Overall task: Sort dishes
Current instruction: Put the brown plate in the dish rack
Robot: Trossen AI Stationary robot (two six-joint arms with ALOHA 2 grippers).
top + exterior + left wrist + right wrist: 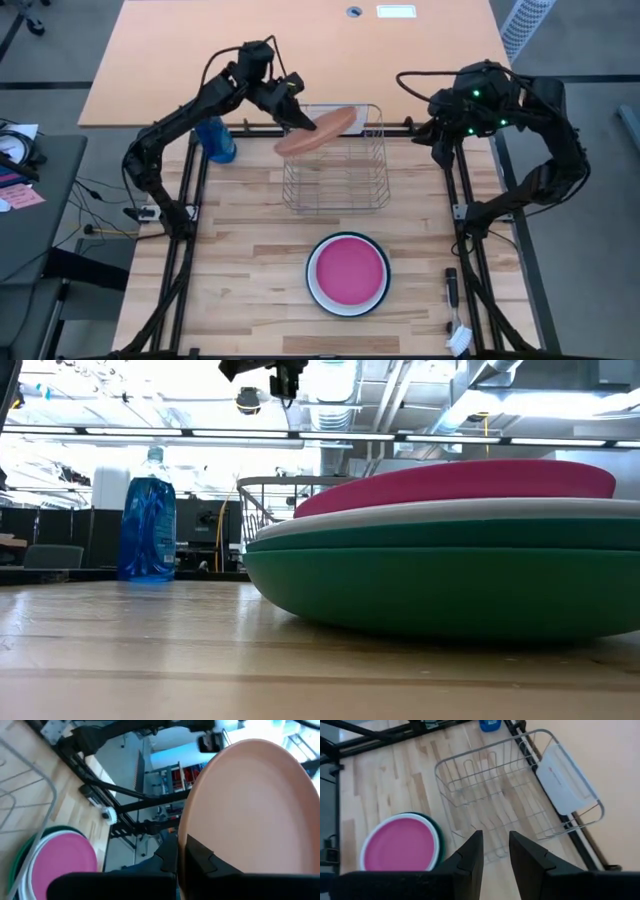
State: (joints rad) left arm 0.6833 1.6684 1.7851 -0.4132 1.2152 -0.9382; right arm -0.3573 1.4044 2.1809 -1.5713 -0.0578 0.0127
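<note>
One salmon-orange plate (318, 131) is clamped by its edge in my left pincer (298, 116), tilted above the wire rack's (340, 190) rear rim, apparently for slotting on edge; the remaining plates (347, 274) stay stacked, magenta uppermost, on the tabletop (240, 280) nearby; my right pincer (495, 851) waits aloft, slightly parted, empty.
</note>
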